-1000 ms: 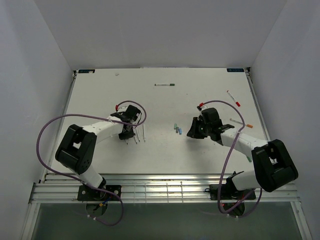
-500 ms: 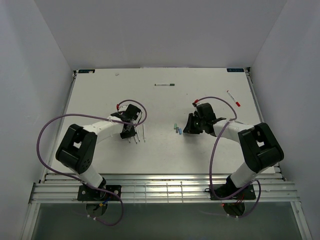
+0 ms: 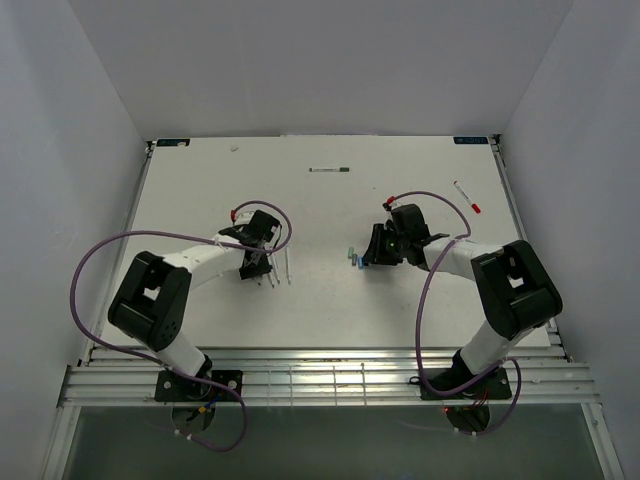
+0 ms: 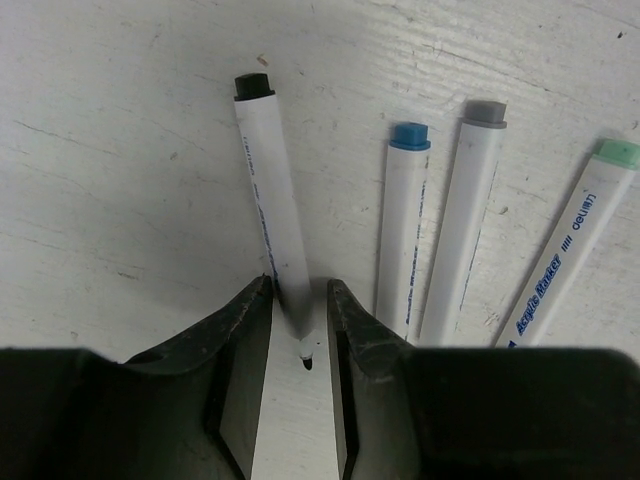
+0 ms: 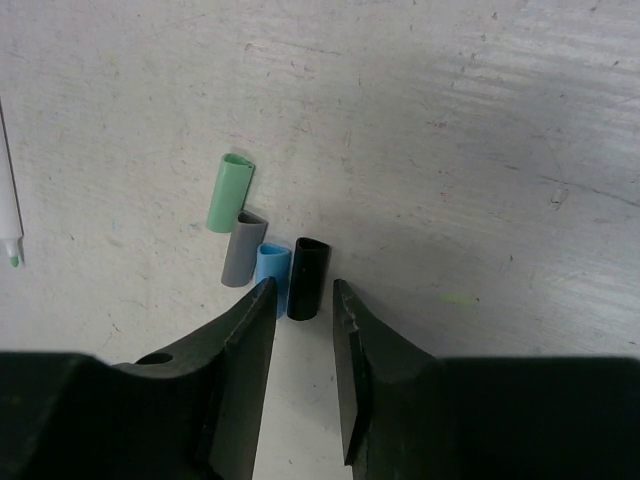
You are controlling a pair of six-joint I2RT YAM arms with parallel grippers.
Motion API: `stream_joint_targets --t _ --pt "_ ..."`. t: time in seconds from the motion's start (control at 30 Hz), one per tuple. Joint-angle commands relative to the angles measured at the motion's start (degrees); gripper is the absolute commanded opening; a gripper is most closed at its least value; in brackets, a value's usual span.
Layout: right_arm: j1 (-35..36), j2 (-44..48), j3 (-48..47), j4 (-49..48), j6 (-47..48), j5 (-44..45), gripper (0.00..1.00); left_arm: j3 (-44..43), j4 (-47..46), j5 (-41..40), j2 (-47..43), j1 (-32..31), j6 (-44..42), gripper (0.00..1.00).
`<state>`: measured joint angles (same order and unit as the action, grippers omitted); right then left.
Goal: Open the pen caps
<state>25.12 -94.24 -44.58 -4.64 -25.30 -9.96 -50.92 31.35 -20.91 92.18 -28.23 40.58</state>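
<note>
- The right gripper (image 5: 302,288) is slightly parted and holds nothing. The black cap (image 5: 307,275) lies on the table (image 5: 470,120) between its fingertips, lower centre of the right wrist view, beside the blue cap (image 5: 270,265), grey cap (image 5: 240,248) and green cap (image 5: 229,193).
- The left gripper (image 4: 298,290), jaws narrowly apart, straddles the black-ended pen (image 4: 270,190) at its tip without pinching it.
- Best to widen both before lifting straight up, so neither cap nor pen drags along.

A scuffed white table (image 3: 200,190) stands enclosed by 3 plain pale walls (image 3: 300,60) under soft, even light.
</note>
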Motion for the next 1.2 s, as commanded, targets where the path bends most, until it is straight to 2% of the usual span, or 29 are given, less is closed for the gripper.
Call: stream_joint_targets --t 0.0,0.2,0.27,0.33,0.37,0.4,0.63,0.87,0.97,1.03,1.1,1.17 --pt "-0.25 -0.95 -1.74 -1.16 0.25 -0.24 0.36 0.64 0.64 1.22 -3.06 0.02 0.64 0.4" --pt "-0.25 -0.34 -1.57 -1.16 0.25 -0.5 0.43 -1.99 2.66 0.87 -6.92 0.02 0.82 0.43" --pt "-0.25 0.71 -1.13 -1.16 0.34 -0.33 0.44 -2.78 3.01 0.69 -8.24 0.02 0.82 0.5" --pt "-0.16 2.12 -0.95 -1.07 0.43 -0.15 0.46 -3.92 2.84 -0.44 -10.44 0.02 0.99 0.62" --pt "-0.25 2.47 -0.95 -0.98 0.43 -0.06 0.46 -4.36 2.57 -0.89 -10.97 0.02 0.91 0.64" --pt "-0.25 2.91 -0.95 -0.55 0.6 0.2 0.47 -5.67 2.22 -1.15 -11.67 0.02 0.73 0.75" --pt "-0.25 3.63 -3.93 1.21 2.27 2.22 0.54 -15.07 -2.6 0.07 -8.44 0.02 -2.25 0.86" --pt "-2.01 -2.87 -16.22 4.55 4.29 2.48 0.61 -27.45 -6.74 5.26 3.24 0.02 -6.82 0.87" --pt "-3.24 -7.0 -22.56 6.49 4.56 2.57 0.61 -31.16 -9.02 6.22 6.77 0.1 -8.23 0.84" --pt "-4.12 -10.33 -27.2 7.01 4.73 2.05 0.55 -32.49 -11.21 7.54 9.85 0.28 -8.93 0.73" --pt "-5.08 -12.19 -29.85 7.89 4.73 1.35 0.54 -34.94 -13.41 8.68 13.0 0.63 -10.07 0.63" --pt "-5.7 -13.95 -32.49 7.9 4.82 0.64 0.54 -37.31 -16.48 10.0 15.99 0.89 -12.35 0.48"
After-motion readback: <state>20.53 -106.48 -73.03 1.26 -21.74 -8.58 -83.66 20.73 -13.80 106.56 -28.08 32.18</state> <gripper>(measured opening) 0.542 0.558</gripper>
